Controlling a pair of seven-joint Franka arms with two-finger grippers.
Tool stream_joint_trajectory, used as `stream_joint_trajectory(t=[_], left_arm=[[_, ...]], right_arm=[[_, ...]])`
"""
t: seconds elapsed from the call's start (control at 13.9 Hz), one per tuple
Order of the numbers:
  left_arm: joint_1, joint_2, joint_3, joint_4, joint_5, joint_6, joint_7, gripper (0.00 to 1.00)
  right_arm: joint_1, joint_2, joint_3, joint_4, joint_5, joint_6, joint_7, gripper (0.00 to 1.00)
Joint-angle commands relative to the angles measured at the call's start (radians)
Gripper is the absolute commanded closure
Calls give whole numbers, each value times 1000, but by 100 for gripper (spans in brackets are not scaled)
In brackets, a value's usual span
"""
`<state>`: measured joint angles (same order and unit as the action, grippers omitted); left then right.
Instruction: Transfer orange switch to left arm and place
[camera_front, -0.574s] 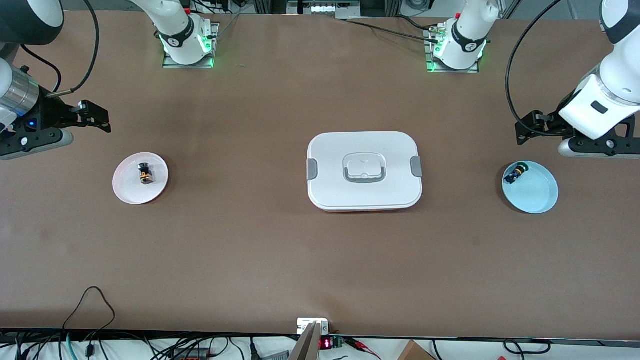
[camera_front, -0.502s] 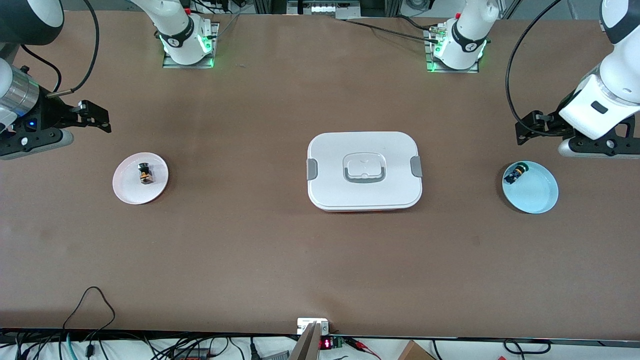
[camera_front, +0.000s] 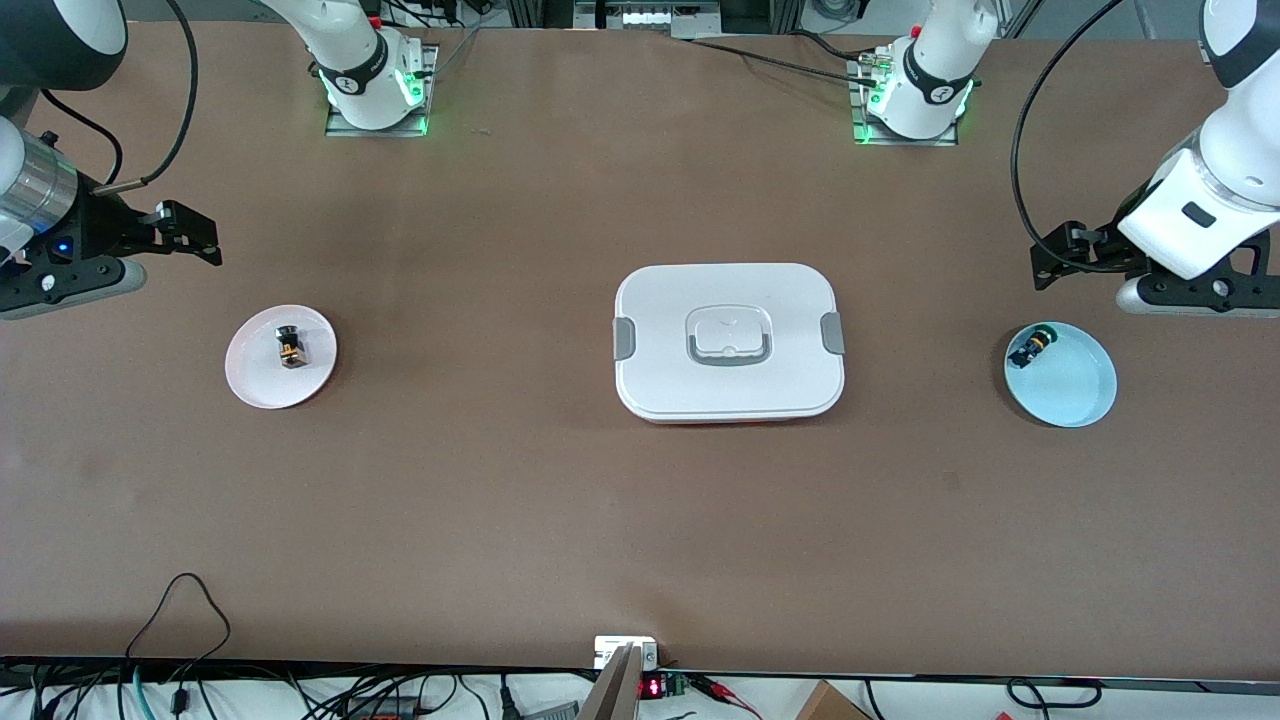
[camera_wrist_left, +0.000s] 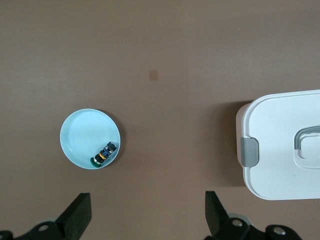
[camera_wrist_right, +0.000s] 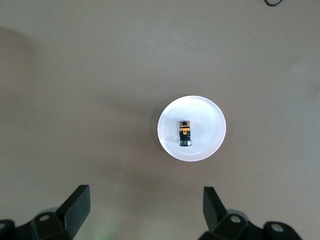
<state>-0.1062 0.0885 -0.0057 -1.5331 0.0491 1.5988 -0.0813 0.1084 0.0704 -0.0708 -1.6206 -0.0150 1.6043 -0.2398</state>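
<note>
The orange switch (camera_front: 291, 347), a tiny black block with an orange band, lies on a small pale pink plate (camera_front: 255, 385) toward the right arm's end of the table. It also shows in the right wrist view (camera_wrist_right: 184, 133) on that plate (camera_wrist_right: 212, 142). My right gripper (camera_front: 195, 240) hovers open and empty above the table beside the plate, jaws wide apart (camera_wrist_right: 147, 202). The white lidded box (camera_front: 729, 340) sits mid-table and shows partly in the left wrist view (camera_wrist_left: 285, 145). My left gripper (camera_front: 1055, 262) hovers open and empty (camera_wrist_left: 148, 210) near the light blue plate.
A light blue plate (camera_front: 1075, 390) toward the left arm's end holds a small black part with blue, yellow and green bits (camera_front: 1031, 347); both show in the left wrist view, plate (camera_wrist_left: 80, 137) and part (camera_wrist_left: 104, 153). Cables lie along the table edge nearest the front camera.
</note>
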Motion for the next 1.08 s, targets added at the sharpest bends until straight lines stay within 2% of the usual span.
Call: stream_joint_trajectory(t=[0.0, 0.14, 0.22, 0.36, 0.43, 0.57, 0.79, 1.0], left_arm=[[5, 16, 0, 34, -21, -14, 25, 0], [6, 16, 0, 34, -21, -14, 25, 0], [7, 16, 0, 34, -21, -14, 25, 0], [5, 16, 0, 34, -21, -14, 25, 0], [6, 16, 0, 34, -21, -14, 25, 0], [8, 16, 0, 34, -20, -14, 25, 0], [8, 16, 1, 34, -20, -16, 25, 0], [8, 16, 1, 34, -21, -16, 25, 0]], right_arm=[[0, 9, 0, 13, 15, 5, -3, 0], [4, 12, 0, 15, 21, 17, -13, 0], [17, 44, 8, 19, 35, 28, -15, 0], [34, 69, 11, 41, 12, 31, -16, 0], [36, 122, 11, 42, 3, 31, -19, 0], [34, 164, 12, 53, -19, 28, -57, 0], [25, 203, 8, 54, -22, 25, -224, 0], [25, 213, 8, 51, -60, 46, -534, 0]])
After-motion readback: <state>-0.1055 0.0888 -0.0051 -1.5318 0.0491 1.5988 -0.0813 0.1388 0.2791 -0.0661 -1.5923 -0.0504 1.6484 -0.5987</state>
